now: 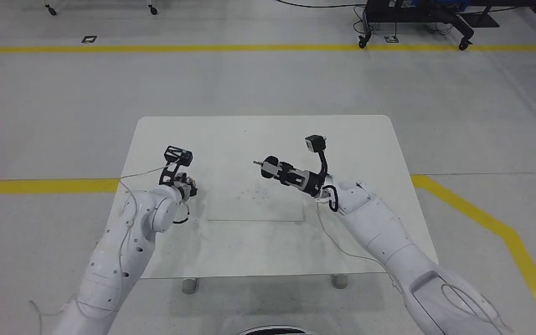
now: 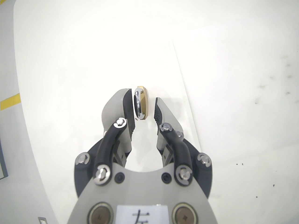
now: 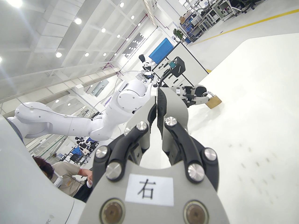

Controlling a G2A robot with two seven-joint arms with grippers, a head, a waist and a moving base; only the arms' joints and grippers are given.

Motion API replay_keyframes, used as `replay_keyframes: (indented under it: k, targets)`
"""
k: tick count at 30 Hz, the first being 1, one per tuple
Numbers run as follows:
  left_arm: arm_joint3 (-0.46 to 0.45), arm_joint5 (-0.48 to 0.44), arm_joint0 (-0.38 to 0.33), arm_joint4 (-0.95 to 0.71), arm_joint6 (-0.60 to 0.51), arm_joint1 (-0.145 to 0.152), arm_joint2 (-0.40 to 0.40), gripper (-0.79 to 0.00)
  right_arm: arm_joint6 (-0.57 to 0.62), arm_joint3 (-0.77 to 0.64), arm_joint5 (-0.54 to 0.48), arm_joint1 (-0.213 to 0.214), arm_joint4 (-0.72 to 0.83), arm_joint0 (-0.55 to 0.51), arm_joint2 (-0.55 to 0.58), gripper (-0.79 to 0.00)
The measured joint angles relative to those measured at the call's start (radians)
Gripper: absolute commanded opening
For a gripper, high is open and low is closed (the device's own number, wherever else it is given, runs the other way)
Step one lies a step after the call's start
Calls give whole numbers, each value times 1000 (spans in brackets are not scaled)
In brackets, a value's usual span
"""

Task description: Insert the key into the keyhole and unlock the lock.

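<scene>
A brass padlock (image 2: 143,103) with a chrome shackle stands on edge on the white table (image 1: 352,142). My left gripper (image 2: 143,96) is open around it. One pad (image 2: 128,103) is just short of the shackle, and a narrow gap separates the other pad from the brass body. In the right wrist view the padlock (image 3: 214,102) sits at the tip of the left gripper (image 3: 205,95), low on the table. My right gripper (image 1: 265,166) hangs above the table's middle, shut on the key (image 1: 257,162). The key's thin tip points toward the left arm. The right fingers (image 3: 163,103) are pressed together.
A thin white sheet (image 2: 210,94) lies on the table, its edge running just beside the left gripper. Small dark specks (image 2: 261,87) mark the surface. The table's left edge (image 2: 16,47) is some way from the lock.
</scene>
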Motion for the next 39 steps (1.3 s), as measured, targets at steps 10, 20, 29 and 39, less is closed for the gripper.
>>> replay_keyframes:
  k: [10, 20, 29, 39]
  targets:
    - [40, 9, -30, 12, -22, -12, 20, -785, 0, 0, 0, 0, 0, 0, 0, -785]
    - [86, 12, -63, 8, 1, -24, 31, -785, 0, 0, 0, 0, 0, 0, 0, -785]
    - [70, 20, -47, -80, 112, -29, -29, -785, 0, 0, 0, 0, 0, 0, 0, -785]
    - [93, -322, -13, -756, 12, -11, -277, -785, 0, 0, 0, 0, 0, 0, 0, -785]
